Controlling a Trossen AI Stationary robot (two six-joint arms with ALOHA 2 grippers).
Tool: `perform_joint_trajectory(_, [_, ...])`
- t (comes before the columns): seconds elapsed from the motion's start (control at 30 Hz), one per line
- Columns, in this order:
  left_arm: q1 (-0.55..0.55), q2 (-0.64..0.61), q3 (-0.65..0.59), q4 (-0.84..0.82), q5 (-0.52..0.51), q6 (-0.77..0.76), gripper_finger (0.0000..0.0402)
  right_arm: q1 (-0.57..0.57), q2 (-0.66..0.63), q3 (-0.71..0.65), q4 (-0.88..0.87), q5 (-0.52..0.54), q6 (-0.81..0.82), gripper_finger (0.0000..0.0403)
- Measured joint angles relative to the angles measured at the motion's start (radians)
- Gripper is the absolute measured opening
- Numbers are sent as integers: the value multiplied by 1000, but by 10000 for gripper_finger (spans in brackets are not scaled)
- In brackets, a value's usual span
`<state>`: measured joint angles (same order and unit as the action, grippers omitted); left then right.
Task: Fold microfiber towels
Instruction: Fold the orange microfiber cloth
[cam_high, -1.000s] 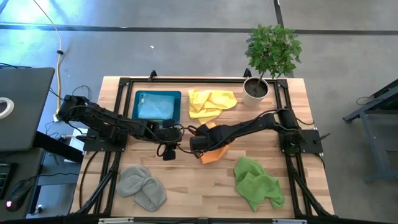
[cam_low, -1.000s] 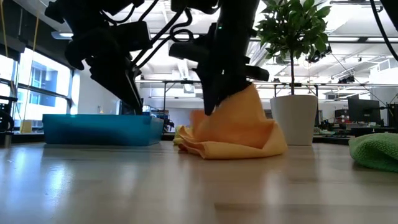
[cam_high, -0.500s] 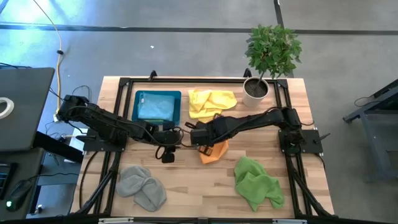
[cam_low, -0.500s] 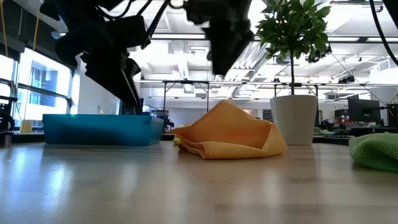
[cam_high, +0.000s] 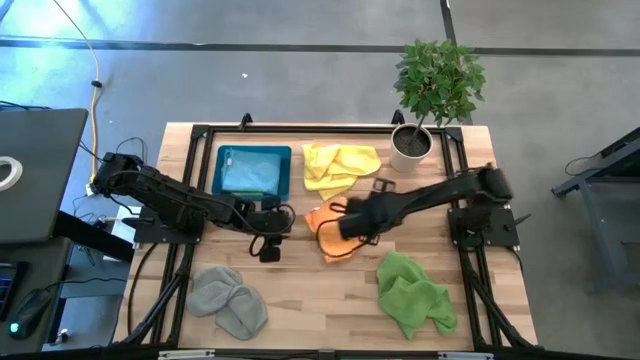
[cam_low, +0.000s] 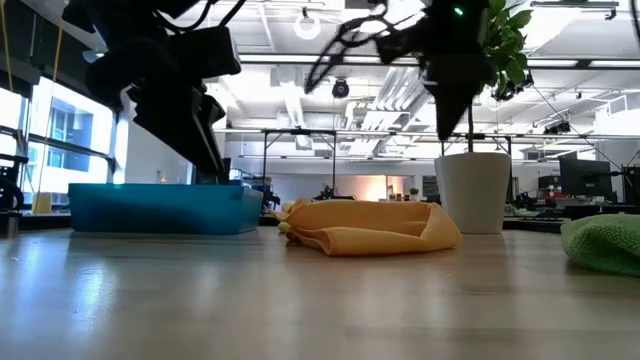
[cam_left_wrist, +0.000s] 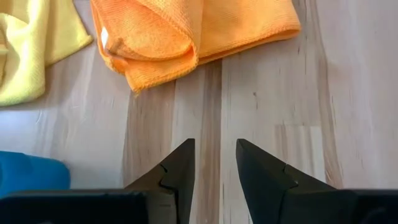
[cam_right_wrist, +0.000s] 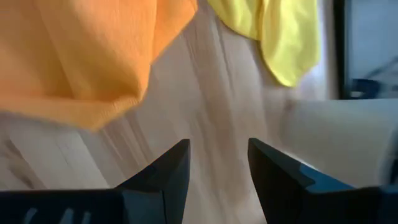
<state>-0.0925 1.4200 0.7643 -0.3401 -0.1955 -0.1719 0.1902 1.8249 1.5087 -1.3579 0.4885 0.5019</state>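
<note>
Operator: High view check: where do we stand?

Technician: Orange towel (cam_high: 328, 232) lies bunched mid-table; right gripper (cam_right_wrist: 216, 163) and left gripper (cam_left_wrist: 213, 163), jaws parted, grasp nothing. We judge each should pinch one corner, then spread it flat.

You are looking at a robotics lab or workshop set in a large open hall. The wooden table (cam_high: 300, 280) is sitting in a black metal frame (cam_high: 190, 135) on a bare grey concrete floor (cam_high: 560, 60) that is carrying painted lines. Beyond the table, the low view is showing you a high ceiling with exposed beams and rows of strip lights (cam_low: 290, 60), big windows (cam_low: 55, 135) on one side, and desks with monitors (cam_low: 580, 175) far off. A yellow cable (cam_high: 95, 90) is trailing across the floor, and a potted plant (cam_high: 430, 90) is standing on the table's corner.
</note>
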Motion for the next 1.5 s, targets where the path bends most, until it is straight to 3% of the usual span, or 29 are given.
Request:
perform_joint_trajectory(0.27, [0, 0, 0, 20, -25, 0, 106, -6, -338, -516, 679, -94, 72, 154])
perform_joint_trajectory(0.4, [0, 0, 0, 79, -25, 0, 106, -26, -406, -674, 1023, -121, 31, 154])
perform_joint_trajectory(0.53, [0, 0, 0, 113, -26, 0, 106, -53, -414, -762, 1235, -43, 25, 154])
perform_joint_trajectory(0.63, [0, 0, 0, 113, -26, 0, 106, -70, -405, -807, 1328, -19, 88, 154])
perform_joint_trajectory(0.77, [1, 0, 0, 113, -26, 0, 106, -85, -390, -838, 1394, -70, 127, 157])
perform_joint_trajectory(1.1, [16, -1, 1, 127, -25, -9, 106, -162, -238, -808, 1461, -292, 257, 239])
perform_joint_trajectory(1.23, [15, -1, 1, 126, -18, -9, 106, -197, -174, -783, 1483, -369, 208, 239])
perform_joint_trajectory(1.5, [15, -1, 1, 118, -18, -11, 106, -256, -186, -726, 1432, -391, 62, 236])
